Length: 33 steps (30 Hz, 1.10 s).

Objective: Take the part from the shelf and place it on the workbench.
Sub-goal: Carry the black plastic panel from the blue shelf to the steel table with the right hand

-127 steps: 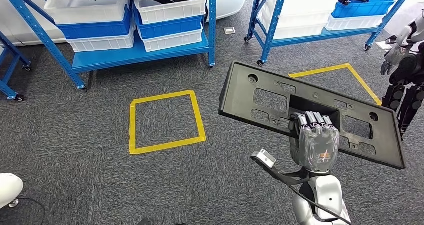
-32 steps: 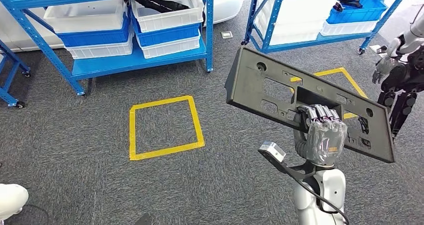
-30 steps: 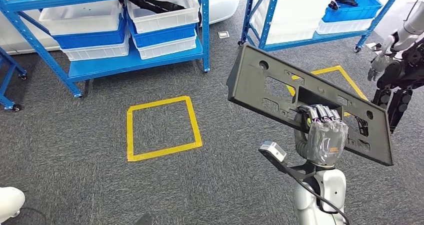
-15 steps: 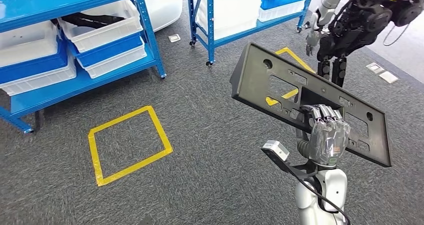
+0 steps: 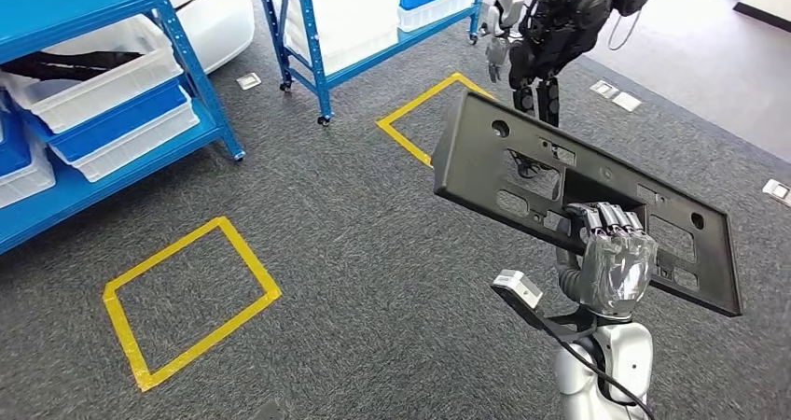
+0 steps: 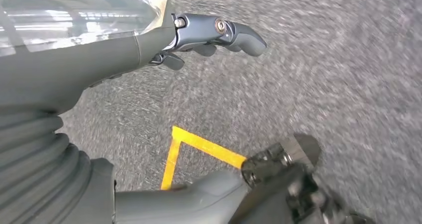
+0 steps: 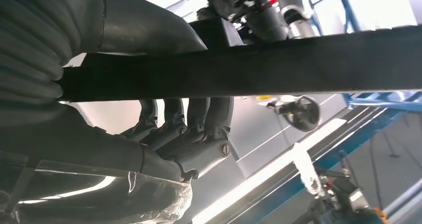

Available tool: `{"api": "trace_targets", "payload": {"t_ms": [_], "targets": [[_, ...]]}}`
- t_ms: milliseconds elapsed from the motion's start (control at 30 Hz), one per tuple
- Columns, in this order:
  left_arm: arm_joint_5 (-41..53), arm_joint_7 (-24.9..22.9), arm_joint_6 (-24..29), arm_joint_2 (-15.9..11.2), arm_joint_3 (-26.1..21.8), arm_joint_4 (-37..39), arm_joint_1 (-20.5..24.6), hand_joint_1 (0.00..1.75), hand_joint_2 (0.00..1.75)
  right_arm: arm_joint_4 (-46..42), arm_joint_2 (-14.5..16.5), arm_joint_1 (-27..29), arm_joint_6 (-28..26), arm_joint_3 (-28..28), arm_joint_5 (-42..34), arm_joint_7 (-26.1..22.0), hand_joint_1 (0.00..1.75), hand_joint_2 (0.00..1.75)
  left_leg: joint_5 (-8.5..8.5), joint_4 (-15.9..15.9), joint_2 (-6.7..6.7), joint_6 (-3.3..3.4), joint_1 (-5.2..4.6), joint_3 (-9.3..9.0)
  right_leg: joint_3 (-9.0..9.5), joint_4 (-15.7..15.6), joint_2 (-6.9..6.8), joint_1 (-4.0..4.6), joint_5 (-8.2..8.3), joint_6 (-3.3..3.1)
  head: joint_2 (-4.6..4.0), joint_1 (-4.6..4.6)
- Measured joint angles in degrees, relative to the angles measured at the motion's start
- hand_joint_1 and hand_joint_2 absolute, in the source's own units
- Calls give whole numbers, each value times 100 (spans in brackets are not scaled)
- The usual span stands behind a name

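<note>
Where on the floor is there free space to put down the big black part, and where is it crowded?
Bare carpet lies inside the near yellow tape square and between it and the right hand holding the black part. It is crowded by the blue shelves and the other robot.

The floor [image 5: 354, 252] is dark grey carpet. Two squares of yellow tape [image 5: 187, 289] are stuck on it. On the left stands a blue shelf [image 5: 196, 75] with white and blue bins [image 5: 112, 103]. A second blue shelf [image 5: 308, 37] on small wheels stands farther back.
</note>
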State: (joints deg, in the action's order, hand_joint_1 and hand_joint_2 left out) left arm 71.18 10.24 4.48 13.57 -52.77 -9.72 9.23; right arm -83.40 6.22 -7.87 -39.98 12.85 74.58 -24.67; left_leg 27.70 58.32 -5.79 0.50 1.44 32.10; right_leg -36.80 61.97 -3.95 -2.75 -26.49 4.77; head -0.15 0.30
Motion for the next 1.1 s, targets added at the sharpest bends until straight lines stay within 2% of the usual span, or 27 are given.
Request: {"api": "trace_targets", "payload": {"t_ms": [33,67,133,167,200,267,300,333,367,400,433,500,567,633,667,700,767,833,867,900,933,967,1000,1033,1067,1100], "targets": [[-2,17,21,6,0,1,-16,0,175,0,4,7,0,-4,-3,-9,175,175,25,14,-61,-49,-20,-17,105,-174,-92,12,35,-28,0,-12],[-2,27,32,11,1,1,-27,0,175,0,6,18,0,-10,-6,-14,175,175,40,17,-119,-87,-38,-35,125,-219,-113,31,37,-79,0,-24],[-3,37,37,22,0,1,-34,0,175,0,4,49,0,-29,-10,-26,175,175,62,1,-199,-147,-14,-80,112,-220,50,22,59,-173,0,-60],[-3,39,36,25,0,1,-32,0,175,-1,5,55,0,-38,-11,-34,175,175,123,45,-121,-167,13,-74,104,-224,130,9,72,-208,0,-64],[-3,40,35,25,0,1,-31,0,175,-2,11,55,0,-43,-12,-41,175,175,242,181,26,-180,35,-25,100,-229,208,-2,85,-252,0,-71],[-7,28,33,25,1,2,-40,0,175,-1,31,49,0,-46,-7,-55,175,175,623,805,410,-168,42,241,94,-233,353,12,101,-328,0,-87],[-13,18,32,24,1,2,-50,0,175,3,43,49,0,-46,0,-59,175,175,791,1190,513,-155,35,423,91,-232,429,33,107,-359,0,-94],[-22,6,32,23,1,2,-59,0,175,9,51,51,0,-46,11,-63,175,175,877,1483,565,-142,30,573,89,-232,514,54,109,-374,0,-97],[-33,-4,31,23,1,3,-63,0,175,17,58,52,0,-46,24,-64,175,175,853,1597,586,-124,29,644,90,-231,601,72,113,-381,0,-97],[-44,-11,31,22,1,3,-63,0,175,27,66,51,0,-45,36,-64,175,175,722,1493,603,-99,29,615,93,-230,689,85,118,-388,0,-96],[-57,-16,31,22,1,3,-60,0,175,37,77,44,0,-44,45,-64,175,175,519,1196,654,-69,29,489,95,-229,775,92,123,-389,0,-97],[-86,-19,31,14,-2,2,-56,0,175,61,108,3,0,-37,54,-64,175,175,206,492,937,-19,38,175,86,-221,925,106,141,-372,0,-92],[-108,-18,31,7,-5,2,-50,0,175,95,137,-66,0,-23,54,-64,175,175,132,175,1118,-5,14,43,44,-232,1049,104,179,-310,0,-92],[-115,-17,32,10,-9,2,-39,0,175,133,150,-119,0,-12,53,-61,175,175,85,118,1001,36,-23,31,-5,-279,1162,86,239,-214,0,-92],[-120,-16,33,14,-11,2,-32,0,175,152,150,-135,0,-8,52,-57,175,175,45,71,932,74,-31,15,-40,-269,1111,88,244,-184,0,-88],[-126,-15,35,18,-13,2,-26,0,175,171,151,-155,0,-1,52,-49,175,175,2,23,852,116,-30,2,-103,-179,987,100,196,-177,0,-70],[-147,-19,39,25,-19,2,-26,0,175,204,152,-206,0,26,43,-32,175,175,-44,-30,680,168,-47,-6,-366,343,640,125,-63,-220,0,-34],[-164,-26,40,25,-31,2,-34,0,175,241,155,-236,0,54,26,-14,175,175,-48,-29,500,185,-72,8,-672,1031,499,127,-331,-231,0,-15],[-167,-30,41,24,-39,2,-34,0,175,263,154,-236,0,60,18,-4,175,175,-47,-28,415,185,-79,14,-720,1186,474,123,-369,-208,0,-14],[-170,-31,43,23,-47,2,-33,0,175,285,152,-237,0,63,8,10,175,175,-45,-27,337,182,-82,16,-652,1125,446,116,-328,-171,0,-11],[-172,-33,44,26,-52,2,-31,0,175,306,151,-242,0,68,0,22,175,175,-42,-26,264,177,-83,13,-471,843,391,110,-224,-129,0,-10],[-173,-35,45,28,-56,2,-30,0,175,323,149,-253,0,76,-8,32,175,175,-34,-24,194,164,-84,6,-221,423,279,104,-105,-95,0,-9],[-175,-38,46,31,-58,2,-28,0,175,337,151,-270,0,90,-15,39,175,175,-22,-21,133,141,-99,2,5,46,164,121,-7,-89,0,-9],[-175,-41,49,33,-58,2,-26,0,175,349,154,-288,0,106,-20,43,175,175,-10,-18,73,115,-114,-3,151,-225,84,138,60,-114,0,-14],[-176,-44,55,34,-59,2,-24,0,175,361,156,-301,0,119,-27,45,175,175,0,-17,21,84,-126,-11,217,-361,50,161,88,-154,0,-16],[-176,-47,62,37,-60,2,-22,0,175,373,157,-309,0,127,-36,49,175,175,2,-26,-31,52,-134,-21,211,-377,91,190,97,-201,0,-18]]}}
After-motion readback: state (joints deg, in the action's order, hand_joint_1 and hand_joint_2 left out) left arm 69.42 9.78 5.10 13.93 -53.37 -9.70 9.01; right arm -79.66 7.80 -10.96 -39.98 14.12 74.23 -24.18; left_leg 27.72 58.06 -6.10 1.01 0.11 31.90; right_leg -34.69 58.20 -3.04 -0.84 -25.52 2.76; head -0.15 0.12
